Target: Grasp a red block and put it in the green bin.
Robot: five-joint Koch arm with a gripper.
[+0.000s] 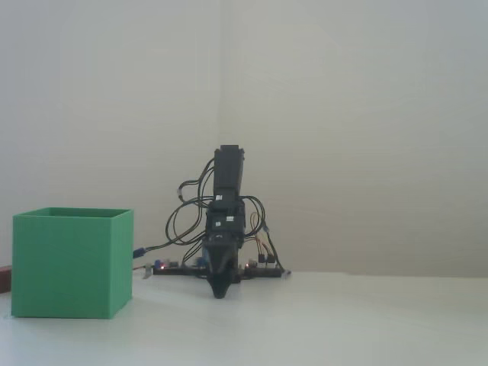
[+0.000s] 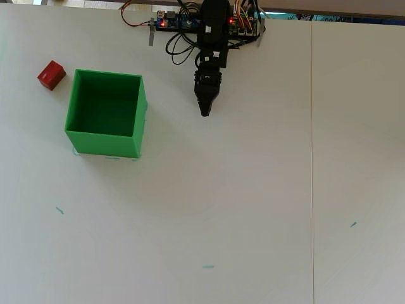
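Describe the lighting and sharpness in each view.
Fixed view: dim, soft and slightly blurred; the arm is a dark silhouette, the block barely shows behind the bin. Overhead view: bright, even, sharper; the block and gripper are clear, shadows faint.

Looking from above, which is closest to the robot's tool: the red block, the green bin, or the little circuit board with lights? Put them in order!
From the tool, in the overhead view:
1. Green bin, just left of it.
2. Circuit board, at the top edge by the arm's base.
3. Red block, far left, beyond the bin.
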